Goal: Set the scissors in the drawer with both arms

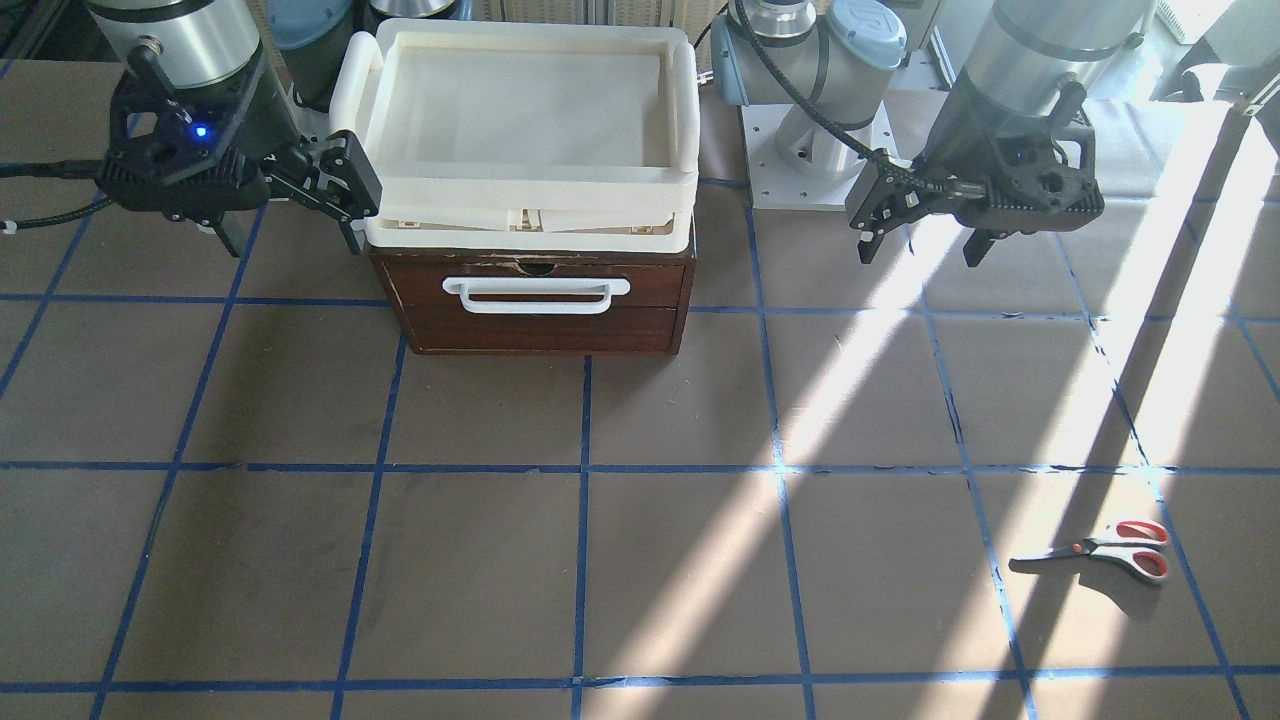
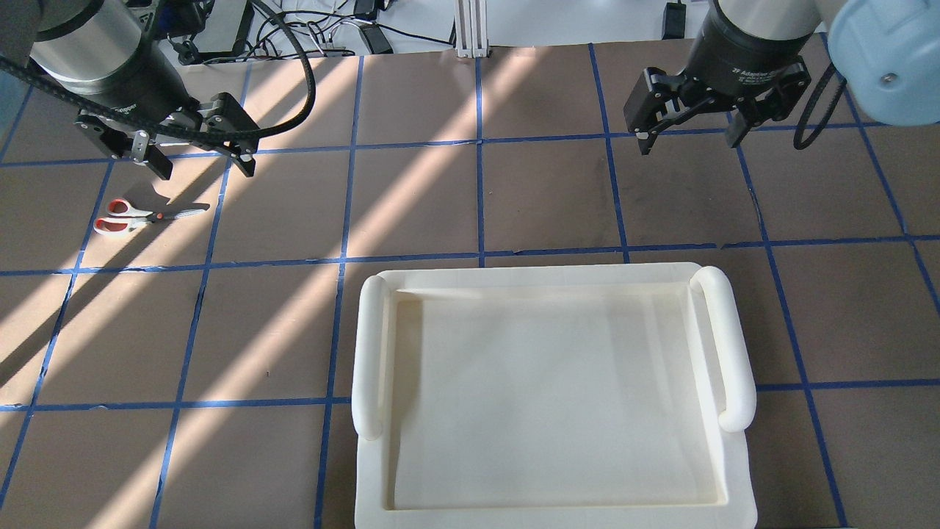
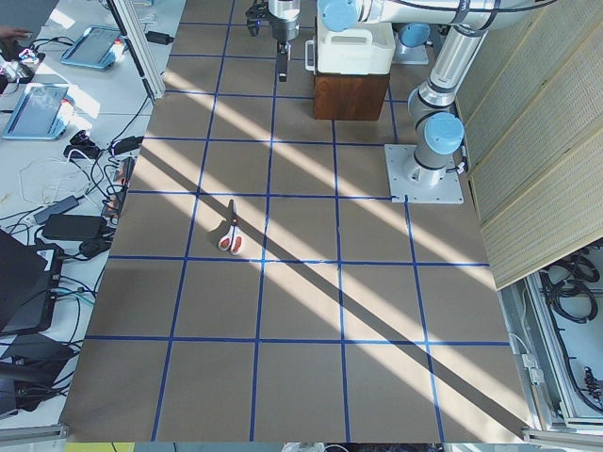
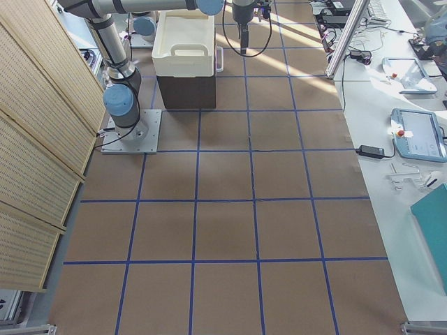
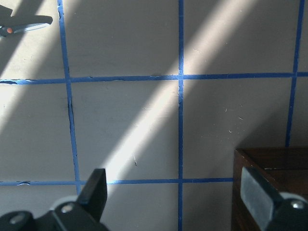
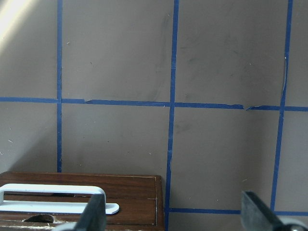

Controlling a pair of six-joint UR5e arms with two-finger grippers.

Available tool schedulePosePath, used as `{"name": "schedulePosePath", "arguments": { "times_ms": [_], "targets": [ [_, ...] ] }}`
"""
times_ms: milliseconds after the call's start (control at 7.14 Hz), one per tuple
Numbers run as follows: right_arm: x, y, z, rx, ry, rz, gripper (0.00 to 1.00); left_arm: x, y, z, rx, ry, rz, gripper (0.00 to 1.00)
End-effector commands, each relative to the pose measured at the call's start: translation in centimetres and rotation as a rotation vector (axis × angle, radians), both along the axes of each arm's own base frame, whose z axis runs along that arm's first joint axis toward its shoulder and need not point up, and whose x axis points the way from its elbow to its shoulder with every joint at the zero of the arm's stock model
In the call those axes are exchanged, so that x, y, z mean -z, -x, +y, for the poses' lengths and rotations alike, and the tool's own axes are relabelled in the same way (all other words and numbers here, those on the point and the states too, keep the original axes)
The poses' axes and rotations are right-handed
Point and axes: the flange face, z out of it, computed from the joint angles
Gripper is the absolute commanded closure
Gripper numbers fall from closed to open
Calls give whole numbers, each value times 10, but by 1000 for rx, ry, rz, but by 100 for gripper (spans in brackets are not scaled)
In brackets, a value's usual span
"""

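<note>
The scissors (image 1: 1110, 551) lie flat on the brown table, closed, red-orange loops and dark blades; they also show in the overhead view (image 2: 139, 215) and the exterior left view (image 3: 230, 229). My left gripper (image 2: 206, 173) is open and empty, hanging above the table just beyond the scissors. In the left wrist view only the blades and pivot show. The drawer (image 1: 537, 293) with its white bar handle is shut in the dark-brown box. My right gripper (image 1: 292, 245) is open and empty beside the box; its wrist view shows the handle (image 6: 53, 192).
A cream plastic tray (image 1: 530, 205) sits on top of the wooden box and hides it in the overhead view (image 2: 551, 275). Blue tape lines grid the table. The left arm's base plate (image 1: 810, 160) stands behind the box.
</note>
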Motion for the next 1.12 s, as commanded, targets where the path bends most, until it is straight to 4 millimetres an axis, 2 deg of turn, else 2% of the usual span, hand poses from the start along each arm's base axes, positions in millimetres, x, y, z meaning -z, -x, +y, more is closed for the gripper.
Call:
{"name": "schedulePosePath", "arguments": {
  "times_ms": [0, 420, 700, 840, 980],
  "targets": [
    [-1, 0, 1, -4, 3, -1, 0, 0, -1, 1, -2, -5, -2, 0],
    [0, -2, 2, -22, -5, 3, 0, 2, -7, 1, -9, -19, -3, 0],
    [4, -15, 0, -279, -9, -21, 0, 4, -16, -3, -18, -22, 10, 0],
    [7, -29, 0, -503, -2, -60, 0, 7, -17, -6, 21, -25, 12, 0],
    [16, -41, -2, -689, -3, -69, 0, 9, -37, -8, 108, -37, -3, 0]
  ]
}}
